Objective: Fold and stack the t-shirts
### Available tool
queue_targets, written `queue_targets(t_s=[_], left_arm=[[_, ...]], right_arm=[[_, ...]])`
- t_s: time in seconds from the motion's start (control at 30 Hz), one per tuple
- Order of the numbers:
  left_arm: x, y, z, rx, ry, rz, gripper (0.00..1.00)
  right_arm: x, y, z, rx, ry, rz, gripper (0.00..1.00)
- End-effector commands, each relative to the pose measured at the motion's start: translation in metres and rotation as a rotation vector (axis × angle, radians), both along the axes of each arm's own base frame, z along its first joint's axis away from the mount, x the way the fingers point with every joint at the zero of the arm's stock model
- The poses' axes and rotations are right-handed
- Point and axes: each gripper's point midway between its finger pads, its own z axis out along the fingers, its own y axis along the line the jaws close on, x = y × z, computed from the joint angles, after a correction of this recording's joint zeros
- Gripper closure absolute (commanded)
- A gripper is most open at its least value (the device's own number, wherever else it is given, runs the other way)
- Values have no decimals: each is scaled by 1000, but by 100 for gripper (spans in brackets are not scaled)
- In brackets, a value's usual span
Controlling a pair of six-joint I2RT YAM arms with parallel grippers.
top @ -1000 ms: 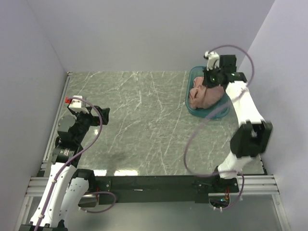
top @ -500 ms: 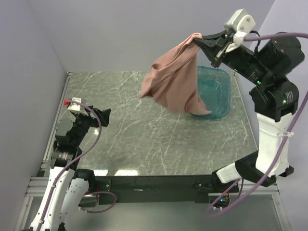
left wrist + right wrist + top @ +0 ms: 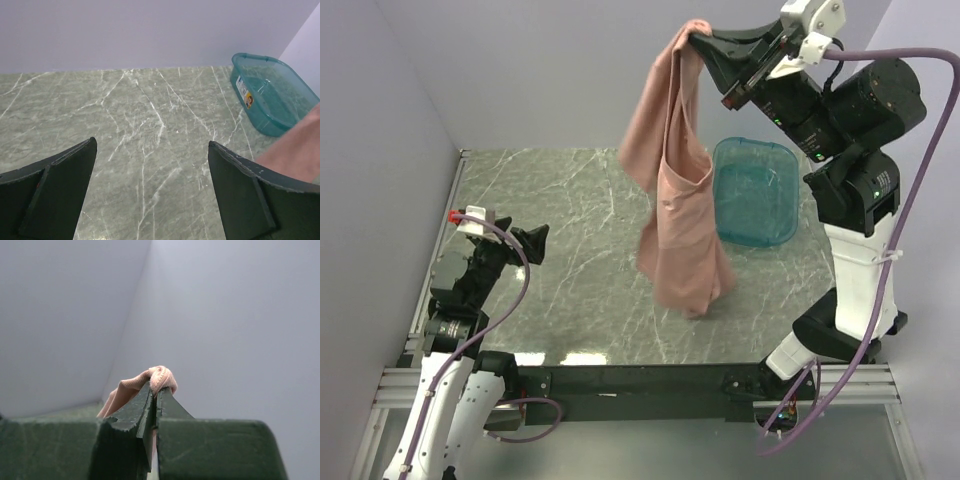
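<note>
My right gripper (image 3: 702, 38) is raised high over the table's back and is shut on an edge of the salmon-pink t-shirt (image 3: 675, 200). The shirt hangs down in a long bunch, its lower end near the table's middle right. In the right wrist view the cloth (image 3: 161, 376) bulges over the closed fingertips (image 3: 155, 390). A corner of the shirt (image 3: 295, 152) shows at the right of the left wrist view. My left gripper (image 3: 533, 242) is open and empty, raised over the table's left side (image 3: 150, 145). No print shows on the shirt.
A teal see-through plastic basket (image 3: 757, 190) stands at the back right of the marble-patterned table (image 3: 570, 230), and shows in the left wrist view (image 3: 272, 92). Grey walls close in the left, back and right sides.
My right gripper took the shirt from the basket, lifted it high and swung it left; the shirt now hangs longer and lower over the table. The left arm barely moved.
</note>
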Motion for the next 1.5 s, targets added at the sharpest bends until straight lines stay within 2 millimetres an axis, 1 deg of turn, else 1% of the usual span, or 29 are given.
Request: queue_targets(t_s=[0.0, 0.07, 0.2, 0.37, 0.4, 0.47, 0.5, 0.57, 0.6, 0.63, 0.67, 0.7, 0.73, 0.77, 0.8, 0.83, 0.87, 0.9, 0.97, 1.0, 1.07, 1.1, 1.17, 1.2, 1.27, 1.3, 1.37, 1.4, 1.47], left_arm=[[-3, 1, 10, 11, -53, 4, 2], [-3, 2, 11, 11, -58, 5, 1], [-5, 0, 12, 13, -65, -4, 1], [-7, 0, 15, 14, -78, -8, 1], [-7, -1, 15, 14, -79, -11, 1], [-9, -1, 17, 13, -87, -11, 1], [-9, -1, 17, 13, -88, -14, 1], [-10, -1, 18, 13, -91, -16, 1], [-10, -2, 17, 13, -92, -19, 1], [-10, -2, 18, 13, -93, -20, 1], [-10, -2, 18, 13, -93, -22, 1], [-11, -2, 18, 13, -95, -22, 1], [-11, -2, 18, 13, -95, -23, 1], [-11, -2, 18, 13, -95, -23, 1], [-11, -2, 18, 13, -96, -23, 1], [-11, -4, 18, 12, -94, -29, 1], [-11, -3, 18, 12, -96, -29, 1], [-11, -4, 18, 11, -97, -33, 1], [-11, -6, 18, 10, -97, -45, 1], [-11, -7, 18, 11, -95, -51, 1], [-10, -8, 16, 12, -89, -54, 1], [-9, -8, 15, 10, -84, -53, 1], [-7, -8, 12, 13, -72, -54, 1], [-6, -8, 10, 14, -66, -53, 1], [-4, -8, 7, 16, -55, -53, 1], [-3, -8, 6, 18, -50, -51, 1], [-1, -8, 4, 20, -42, -50, 1], [-1, -8, 4, 20, -42, -51, 1], [0, -9, 2, 22, -38, -56, 1]], right_arm=[[-42, -40, 86, 277, -221, -71, 100], [-31, -33, 80, 270, -202, -88, 100], [-1, -12, 47, 182, -109, -114, 100], [21, 8, 6, 72, -18, -113, 100], [35, 18, -18, 22, 35, -118, 100], [48, 26, -48, -54, 82, -137, 100], [65, 37, -86, -127, 153, -151, 100], [80, 38, -124, -206, 207, -197, 100], [93, 43, -165, -273, 271, -216, 96], [96, 41, -180, -298, 291, -229, 76], [103, 34, -197, -336, 311, -259, 65], [110, 28, -229, -386, 361, -285, 43], [114, 22, -244, -405, 388, -297, 33], [127, 0, -259, -401, 444, -346, 27], [129, -7, -288, -427, 509, -327, 18], [133, -21, -297, -405, 560, -339, 14], [143, -47, -322, -411, 632, -384, 11], [144, -57, -333, -405, 669, -385, 9], [147, -71, -361, -418, 756, -412, 6], [155, -85, -383, -419, 832, -459, 5], [165, -94, -408, -351, 950, -538, 5], [177, -97, -429, -331, 1009, -590, 4], [197, -112, -443, -215, 1078, -712, 4], [212, -113, -459, -188, 1106, -749, 4], [233, -120, -462, -88, 1136, -814, 5], [243, -122, -484, -89, 1179, -854, 4], [260, -136, -485, -34, 1192, -950, 5], [267, -140, -506, -47, 1231, -980, 6], [277, -145, -515, -36, 1248, -1001, 7]])
